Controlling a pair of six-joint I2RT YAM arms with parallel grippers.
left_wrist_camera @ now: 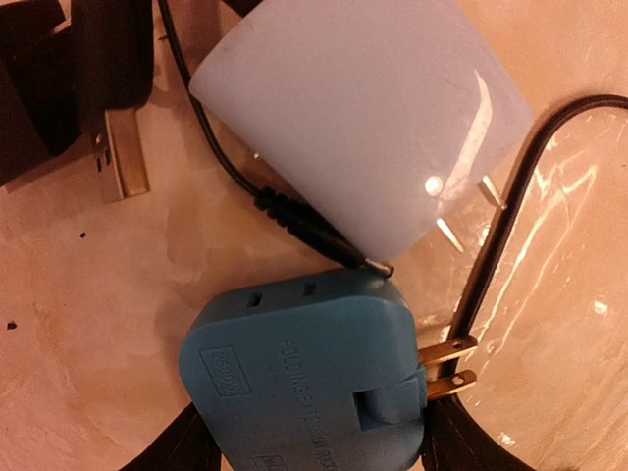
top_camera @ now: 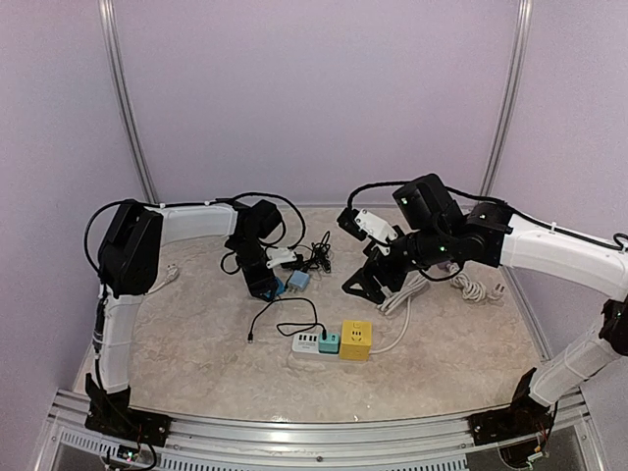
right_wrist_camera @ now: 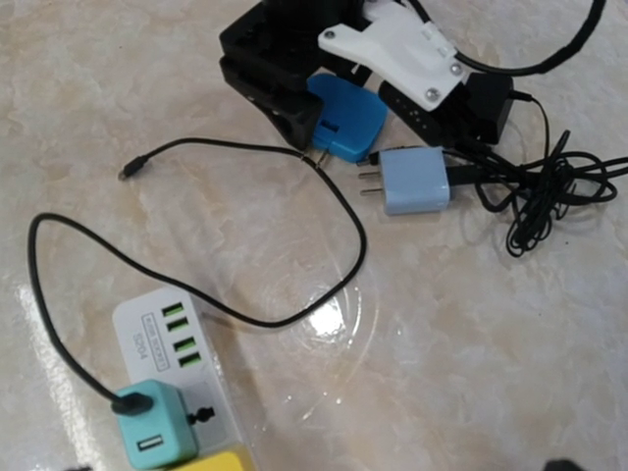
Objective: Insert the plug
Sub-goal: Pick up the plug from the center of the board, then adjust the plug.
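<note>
One blue plug [left_wrist_camera: 304,383], one pale charger [left_wrist_camera: 363,128], seemingly one strip [right_wrist_camera: 157,334].

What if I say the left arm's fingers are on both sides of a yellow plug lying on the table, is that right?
No, the plug between the left fingers is blue, not yellow. It does lie on the table. The left wrist view shows it.

One strip [right_wrist_camera: 147,334], one yellow cube [top_camera: 355,340] (one teal charger [right_wrist_camera: 152,432])
</note>
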